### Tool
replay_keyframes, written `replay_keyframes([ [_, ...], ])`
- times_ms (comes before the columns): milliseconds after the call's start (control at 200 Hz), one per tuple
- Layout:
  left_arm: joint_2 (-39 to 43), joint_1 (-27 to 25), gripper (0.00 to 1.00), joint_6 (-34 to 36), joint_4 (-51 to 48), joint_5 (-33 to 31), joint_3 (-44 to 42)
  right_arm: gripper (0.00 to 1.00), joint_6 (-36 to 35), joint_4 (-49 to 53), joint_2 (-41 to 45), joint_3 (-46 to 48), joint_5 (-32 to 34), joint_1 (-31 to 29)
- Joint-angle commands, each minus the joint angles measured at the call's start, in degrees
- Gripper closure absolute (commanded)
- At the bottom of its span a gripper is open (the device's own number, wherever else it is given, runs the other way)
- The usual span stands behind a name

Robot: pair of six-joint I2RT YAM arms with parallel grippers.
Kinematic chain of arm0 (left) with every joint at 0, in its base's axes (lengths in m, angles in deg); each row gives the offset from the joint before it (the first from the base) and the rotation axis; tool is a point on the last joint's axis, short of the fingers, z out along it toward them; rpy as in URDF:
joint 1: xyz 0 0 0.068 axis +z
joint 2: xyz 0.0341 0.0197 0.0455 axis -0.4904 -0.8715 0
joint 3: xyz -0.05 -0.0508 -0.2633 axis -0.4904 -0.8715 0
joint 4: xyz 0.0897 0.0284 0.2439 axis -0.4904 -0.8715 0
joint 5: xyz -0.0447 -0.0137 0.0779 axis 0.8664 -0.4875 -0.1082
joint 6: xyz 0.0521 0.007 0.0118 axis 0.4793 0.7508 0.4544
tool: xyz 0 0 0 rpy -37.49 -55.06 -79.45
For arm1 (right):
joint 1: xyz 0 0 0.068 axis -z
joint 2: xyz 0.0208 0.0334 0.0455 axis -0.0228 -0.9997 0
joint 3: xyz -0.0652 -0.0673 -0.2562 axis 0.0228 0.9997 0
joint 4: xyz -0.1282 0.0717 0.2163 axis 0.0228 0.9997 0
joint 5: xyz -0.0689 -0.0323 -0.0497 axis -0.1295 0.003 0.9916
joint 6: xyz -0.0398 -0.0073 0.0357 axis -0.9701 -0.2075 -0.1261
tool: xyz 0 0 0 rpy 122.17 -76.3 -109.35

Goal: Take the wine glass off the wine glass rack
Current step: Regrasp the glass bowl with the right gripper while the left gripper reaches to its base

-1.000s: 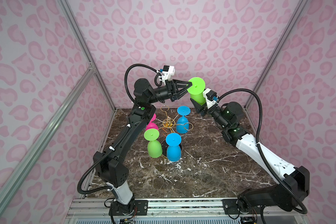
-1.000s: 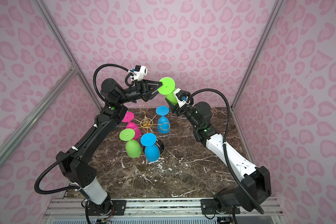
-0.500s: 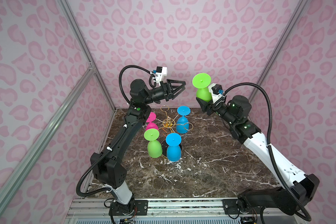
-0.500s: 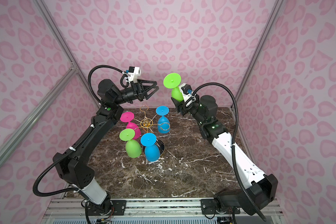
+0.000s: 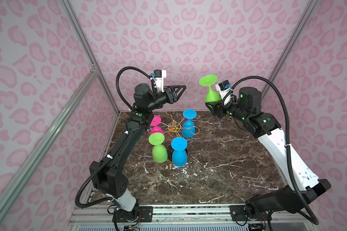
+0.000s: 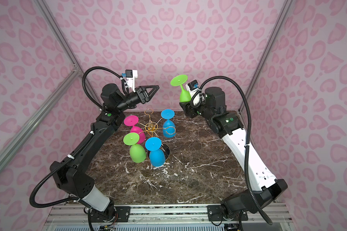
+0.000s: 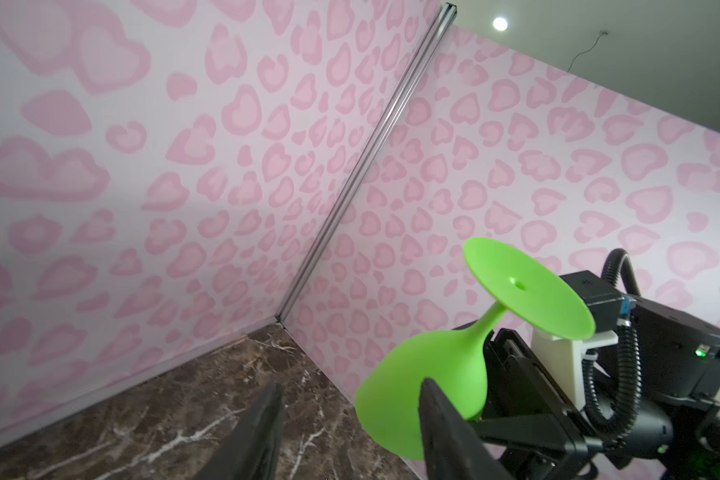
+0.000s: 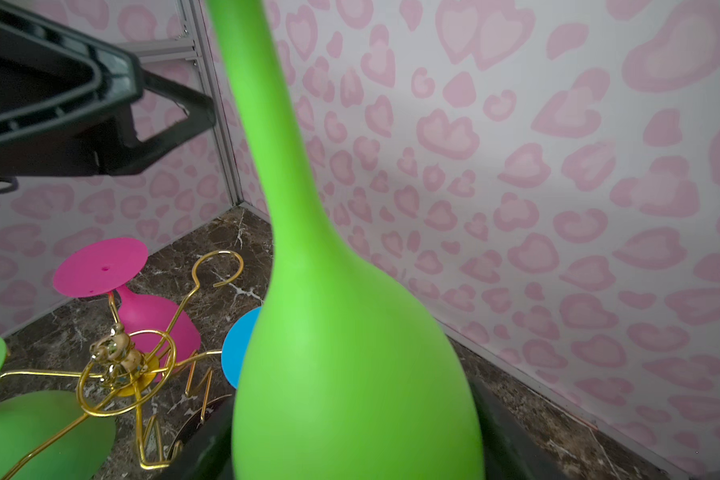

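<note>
A green wine glass (image 5: 212,96) (image 6: 184,95) (image 7: 416,386) is held upside down, foot up, high above the back of the table. My right gripper (image 5: 211,105) (image 6: 185,105) (image 8: 354,440) is shut on its bowl (image 8: 350,365). My left gripper (image 5: 183,87) (image 6: 157,87) (image 7: 352,384) hovers open and empty, a gap to the left of the glass. Below, the gold wire wine glass rack (image 5: 173,127) (image 6: 151,126) (image 8: 125,361) carries a pink glass (image 5: 156,129), a green glass (image 5: 159,153) and two blue glasses (image 5: 179,155) (image 5: 188,128).
The rack's round black base (image 6: 165,152) stands on the dark marble table (image 5: 218,172). Two rack loops (image 5: 169,111) (image 5: 195,130) hang empty. Pink heart-patterned walls with aluminium posts (image 5: 84,50) close in the back and both sides.
My left gripper has come off the green glass's foot and drawn back to the left. My right arm has carried the glass to the right, away from it.
</note>
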Motion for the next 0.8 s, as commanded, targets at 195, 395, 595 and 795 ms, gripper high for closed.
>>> replay_keyframes([
  [195, 5.10, -4.99, 0.50, 50.66, 6.82, -5.53, -8.48, 0.38, 1.34, 8.22, -1.51, -2.66, -0.28, -0.02],
  [395, 4.24, -6.00, 0.53, 59.69, 7.79, -4.64, -9.69, 0.39, 1.51, 9.98, -2.35, -3.50, -1.99, -0.10],
  [595, 3.63, -7.20, 0.53, 69.04, 8.40, -5.13, -9.94, 0.40, 2.04, 11.48, -3.34, -4.07, -3.77, -0.18],
  [795, 2.83, -7.38, 0.53, 70.05, 9.68, -5.16, -8.63, 0.41, 2.39, 12.36, -3.95, -4.29, -4.41, -0.86],
])
